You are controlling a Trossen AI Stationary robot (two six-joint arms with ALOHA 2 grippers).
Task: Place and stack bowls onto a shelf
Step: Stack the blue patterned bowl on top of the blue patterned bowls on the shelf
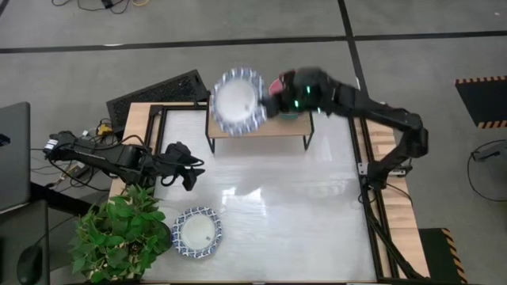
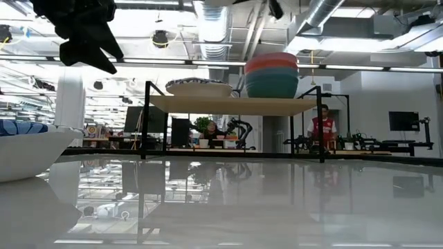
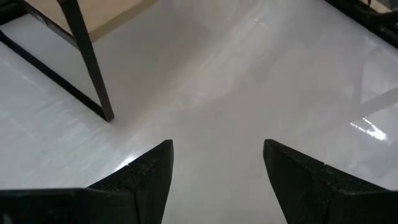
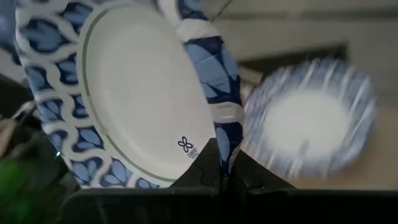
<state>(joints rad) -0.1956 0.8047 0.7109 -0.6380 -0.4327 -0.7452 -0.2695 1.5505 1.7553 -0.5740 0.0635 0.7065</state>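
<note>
My right gripper (image 4: 227, 165) is shut on a blue-patterned bowl (image 1: 238, 100) above the left part of the shelf (image 1: 273, 131). Another patterned bowl (image 2: 199, 88) rests on the shelf board, and it shows blurred in the right wrist view (image 4: 311, 118). A red-pink bowl nested in a green-blue one (image 2: 271, 75) stands on the shelf's right part. One more patterned bowl (image 1: 196, 232) sits on the table near its front left. My left gripper (image 1: 186, 170) is open and empty above the table, left of the shelf. My right gripper pinches the held bowl's patterned rim (image 4: 225, 134) between its two fingers, one on each face of the rim. The fingers come from the table's right side. The bowl is tilted on edge and lifted clear above the shelf and the bowl lying there.
A potted green plant (image 1: 119, 233) stands at the table's front left corner, beside the loose bowl. A thin black shelf leg (image 3: 93, 68) stands just ahead of my left gripper. The white tabletop (image 1: 285, 206) in front of the shelf is bare.
</note>
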